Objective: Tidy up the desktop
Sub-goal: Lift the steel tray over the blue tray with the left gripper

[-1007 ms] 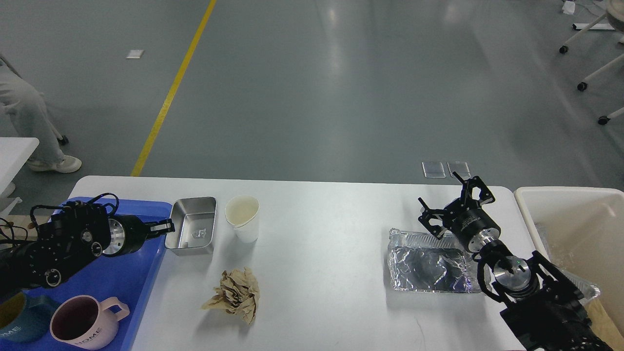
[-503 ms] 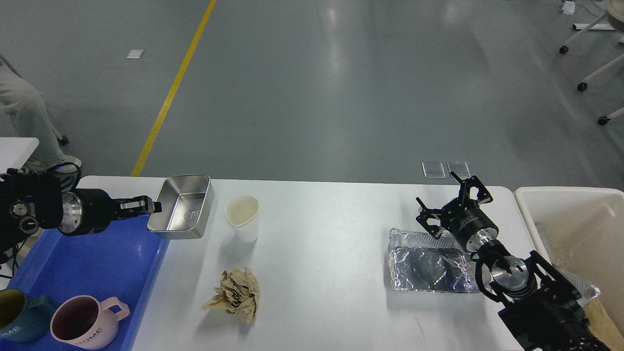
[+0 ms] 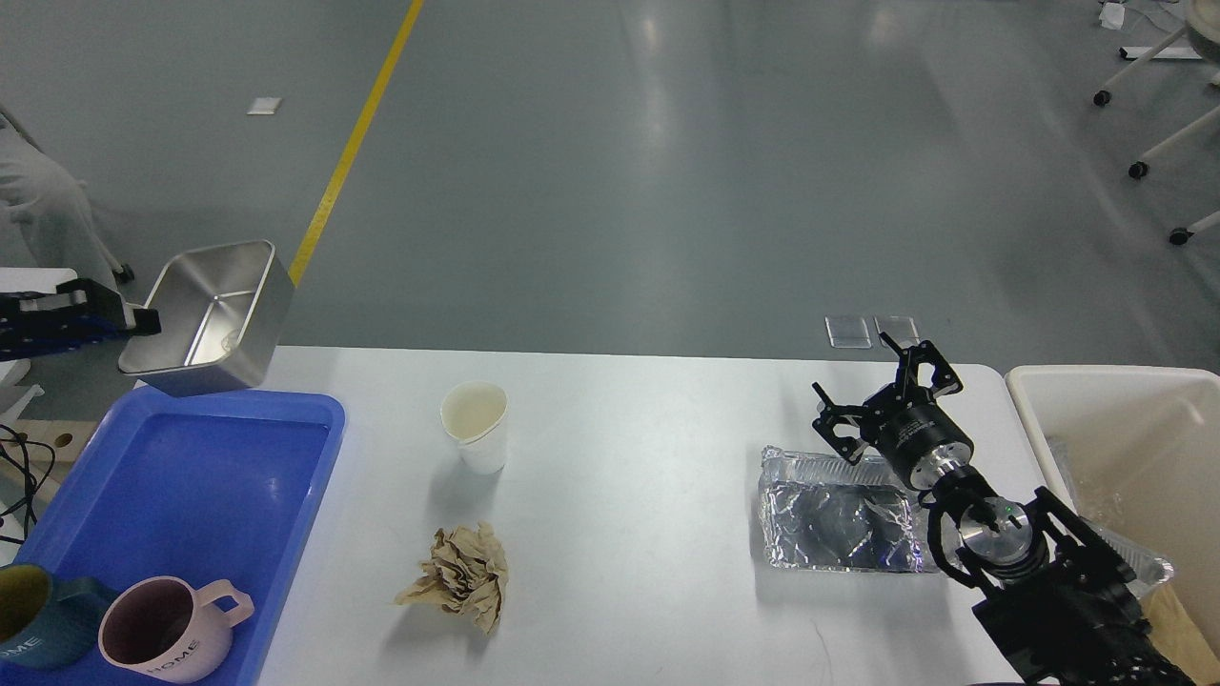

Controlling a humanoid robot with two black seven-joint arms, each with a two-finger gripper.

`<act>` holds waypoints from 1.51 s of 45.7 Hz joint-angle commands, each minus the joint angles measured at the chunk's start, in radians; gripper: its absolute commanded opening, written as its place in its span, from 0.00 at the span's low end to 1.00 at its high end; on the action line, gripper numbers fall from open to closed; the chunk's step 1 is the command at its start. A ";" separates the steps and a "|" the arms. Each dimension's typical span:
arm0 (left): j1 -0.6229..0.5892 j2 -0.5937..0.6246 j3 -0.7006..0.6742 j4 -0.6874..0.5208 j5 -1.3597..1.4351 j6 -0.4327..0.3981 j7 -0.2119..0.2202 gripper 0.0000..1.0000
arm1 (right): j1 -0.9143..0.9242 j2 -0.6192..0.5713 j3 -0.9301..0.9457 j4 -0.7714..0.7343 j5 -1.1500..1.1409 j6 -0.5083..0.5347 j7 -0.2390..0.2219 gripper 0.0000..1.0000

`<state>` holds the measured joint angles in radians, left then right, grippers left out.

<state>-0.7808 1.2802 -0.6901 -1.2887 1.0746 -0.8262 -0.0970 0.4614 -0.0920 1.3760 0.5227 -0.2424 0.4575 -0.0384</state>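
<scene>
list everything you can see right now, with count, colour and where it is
desktop: 1, white, fills the lower half
steel tin: 1, silver, held in the air above the tray's far end
tray: 1, blue, desktop left
mugs: 2, pink and teal, tray's near end
paper cup: 1, white, upright, centre left
crumpled paper: 1, brown, near the cup
foil tray: 1, silver, right
bin: 1, cream, far right
left gripper: 1, black, shut on the tin's rim
right gripper: 1, black, open, over the foil tray's far edge
</scene>
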 commanded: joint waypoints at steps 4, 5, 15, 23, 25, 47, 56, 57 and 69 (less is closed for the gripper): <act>0.000 0.054 -0.089 0.000 -0.002 -0.099 -0.004 0.00 | 0.002 0.002 0.000 0.000 0.000 0.000 0.000 1.00; 0.000 0.057 -0.092 0.000 -0.002 -0.103 -0.003 0.00 | 0.002 0.003 0.000 0.002 0.000 0.001 0.000 1.00; 0.000 0.070 -0.094 0.000 -0.016 -0.116 -0.003 0.00 | 0.002 0.005 0.000 0.003 0.000 0.000 0.000 1.00; 0.002 0.076 -0.088 0.006 -0.015 -0.120 -0.003 0.00 | 0.002 0.003 0.000 0.005 0.000 0.001 0.000 1.00; 0.003 0.077 -0.085 0.011 -0.015 -0.120 -0.001 0.00 | 0.002 0.003 0.000 0.005 0.000 0.001 0.000 1.00; 0.025 0.073 0.059 0.046 0.004 -0.028 -0.001 0.00 | -0.001 0.003 0.000 0.007 0.000 0.001 0.000 1.00; 0.029 0.015 0.165 0.159 0.013 0.051 -0.017 0.00 | -0.004 0.000 0.000 0.007 0.000 0.003 0.000 1.00; 0.031 0.001 0.172 0.179 0.018 0.056 -0.018 0.00 | -0.006 0.000 0.000 0.007 0.000 0.003 0.000 1.00; 0.049 -0.154 0.216 0.368 0.056 0.105 -0.023 0.00 | -0.012 -0.005 0.000 0.005 0.000 0.003 0.000 1.00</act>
<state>-0.7456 1.1827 -0.4893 -0.9970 1.1163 -0.7471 -0.1171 0.4521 -0.0948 1.3760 0.5285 -0.2424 0.4603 -0.0384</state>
